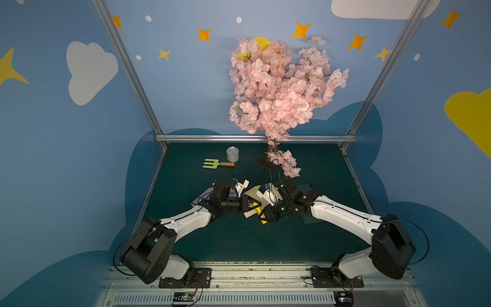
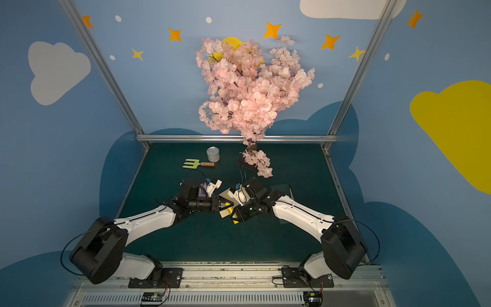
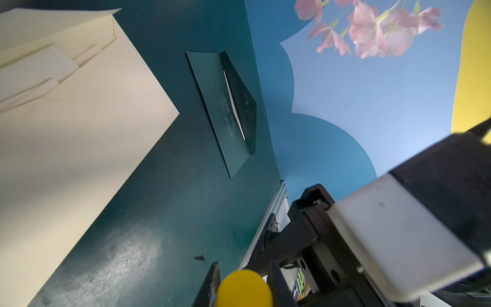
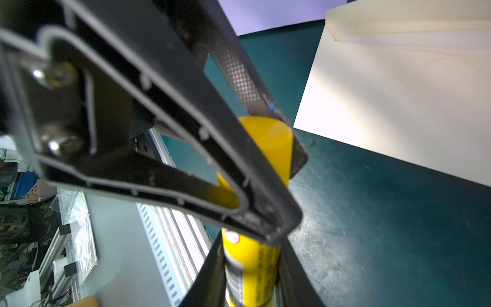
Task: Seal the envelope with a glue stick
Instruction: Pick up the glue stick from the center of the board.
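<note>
Uncapping seemed the step in hand: right gripper (image 4: 249, 288) pinched the glue stick (image 4: 252, 255) body, left gripper (image 3: 244, 289) clamped its cap (image 4: 271, 143), beside the flat envelope (image 4: 398, 101); next called for a straight pull apart.

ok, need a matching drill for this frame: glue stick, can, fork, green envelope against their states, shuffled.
Things:
1. glue stick
2. can
3. fork
4. green envelope

States:
A. upright, silver
B. lying flat, flap ajar
C. between left gripper and right gripper
D. lying flat, orange handle

Pairs: 1-C, 2-A, 3-D, 4-B
</note>
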`<act>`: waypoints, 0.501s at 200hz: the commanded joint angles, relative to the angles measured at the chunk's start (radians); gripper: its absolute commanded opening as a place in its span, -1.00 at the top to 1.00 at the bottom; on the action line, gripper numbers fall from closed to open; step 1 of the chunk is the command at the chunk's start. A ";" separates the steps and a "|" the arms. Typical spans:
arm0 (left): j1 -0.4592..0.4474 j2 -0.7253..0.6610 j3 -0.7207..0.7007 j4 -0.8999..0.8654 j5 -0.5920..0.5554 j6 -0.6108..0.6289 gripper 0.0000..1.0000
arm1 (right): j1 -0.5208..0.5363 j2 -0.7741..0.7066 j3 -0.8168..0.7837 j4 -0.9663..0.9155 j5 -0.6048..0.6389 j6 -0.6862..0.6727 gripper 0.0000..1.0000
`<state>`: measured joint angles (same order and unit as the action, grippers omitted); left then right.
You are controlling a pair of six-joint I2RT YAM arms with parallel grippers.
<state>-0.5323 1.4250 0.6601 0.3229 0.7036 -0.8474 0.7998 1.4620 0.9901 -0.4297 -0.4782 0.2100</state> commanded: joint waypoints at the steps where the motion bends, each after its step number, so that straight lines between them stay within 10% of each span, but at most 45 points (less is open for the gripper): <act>1: 0.003 0.000 -0.002 0.013 -0.063 -0.013 0.95 | -0.013 0.000 0.055 -0.028 0.010 0.046 -0.16; 34: 0.019 -0.021 -0.015 0.074 -0.197 -0.019 0.95 | -0.041 -0.058 0.046 -0.025 0.018 0.193 -0.67; 100: -0.002 -0.073 -0.112 0.447 -0.499 0.218 0.95 | -0.171 -0.181 -0.085 0.241 -0.029 0.775 -0.71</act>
<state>-0.5236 1.3819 0.5934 0.5316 0.3607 -0.7746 0.6552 1.3254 0.9401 -0.3168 -0.4969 0.7235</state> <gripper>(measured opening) 0.258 0.853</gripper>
